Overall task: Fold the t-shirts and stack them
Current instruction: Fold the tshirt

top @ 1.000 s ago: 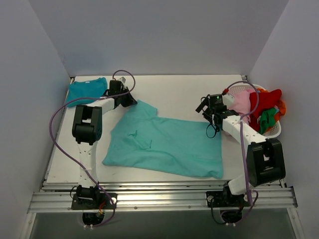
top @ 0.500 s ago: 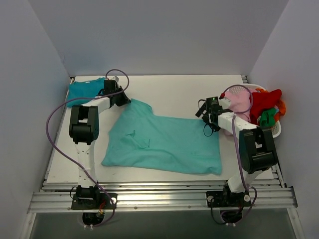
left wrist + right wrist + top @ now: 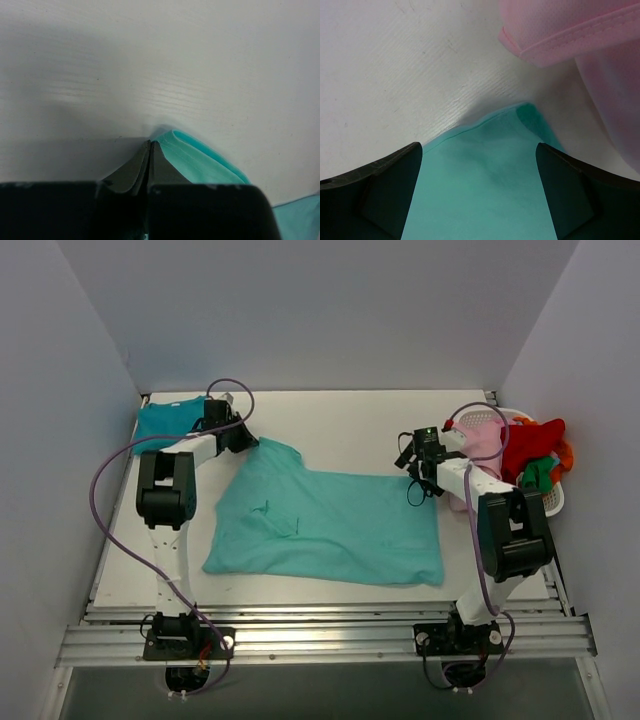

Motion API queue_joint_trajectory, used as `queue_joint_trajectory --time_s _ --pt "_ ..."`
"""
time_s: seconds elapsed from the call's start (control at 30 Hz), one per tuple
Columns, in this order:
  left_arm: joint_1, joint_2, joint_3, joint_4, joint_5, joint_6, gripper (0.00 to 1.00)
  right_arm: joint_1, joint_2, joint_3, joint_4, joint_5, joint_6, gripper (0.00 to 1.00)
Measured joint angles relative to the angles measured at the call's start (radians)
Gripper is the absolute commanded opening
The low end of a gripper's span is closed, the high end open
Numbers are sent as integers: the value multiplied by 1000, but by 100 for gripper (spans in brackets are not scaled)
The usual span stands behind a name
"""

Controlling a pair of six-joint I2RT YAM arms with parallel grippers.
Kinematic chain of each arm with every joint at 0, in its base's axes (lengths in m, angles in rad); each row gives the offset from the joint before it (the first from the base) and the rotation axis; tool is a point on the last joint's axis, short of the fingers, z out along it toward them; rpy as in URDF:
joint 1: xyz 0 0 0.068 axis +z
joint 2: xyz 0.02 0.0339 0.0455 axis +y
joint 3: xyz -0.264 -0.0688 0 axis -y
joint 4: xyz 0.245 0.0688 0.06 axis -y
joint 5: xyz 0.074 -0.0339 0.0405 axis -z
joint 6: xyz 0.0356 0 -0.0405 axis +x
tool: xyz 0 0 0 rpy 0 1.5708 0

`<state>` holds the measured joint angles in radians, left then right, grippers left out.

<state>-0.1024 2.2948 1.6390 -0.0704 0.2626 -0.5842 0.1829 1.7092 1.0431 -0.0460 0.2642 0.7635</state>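
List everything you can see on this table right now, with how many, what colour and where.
light turquoise t-shirt: one, spread flat mid-table
darker teal t-shirt: one, folded, far left corner
basket: one, white, right edge
pink garment: one, draped over the basket's left side
red garment: one, in the basket
green garment: one, in the basket
table: one, white
cables: two, purple, one along each arm
left gripper: black, shut on the turquoise shirt's far left edge
right gripper: black, open over the shirt's far right corner
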Motion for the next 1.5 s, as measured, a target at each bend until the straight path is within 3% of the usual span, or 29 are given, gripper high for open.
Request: queue_joint_trajectory --time_s 0.23,0.37,0.47,0.5,0.57,0.6,0.67,1.07,1.5 --pt "13 -2 -5 4 8 -8 2 -27 60 32 -8 25 -3 91" --pt "13 -2 -6 6 10 -8 2 -46 144 72 -7 28 -3 83" --pt "14 -2 -9 10 12 -9 2 -52 175 92 5 39 -8 56" --pt "14 -2 -10 11 13 -9 2 -52 182 96 11 39 -9 37" --pt "14 -2 -10 12 14 -10 2 -52 192 100 24 39 -8 22" --pt "15 -2 -10 13 15 -10 2 -52 197 102 30 40 -6 11" --pt "15 -2 -10 13 15 -10 2 -53 204 105 41 41 -7 0" --pt "15 -24 -36 8 18 -6 2 -53 203 105 42 35 -6 0" --pt "-2 -274 -141 -33 5 24 2 -51 51 80 -11 15 -10 0"
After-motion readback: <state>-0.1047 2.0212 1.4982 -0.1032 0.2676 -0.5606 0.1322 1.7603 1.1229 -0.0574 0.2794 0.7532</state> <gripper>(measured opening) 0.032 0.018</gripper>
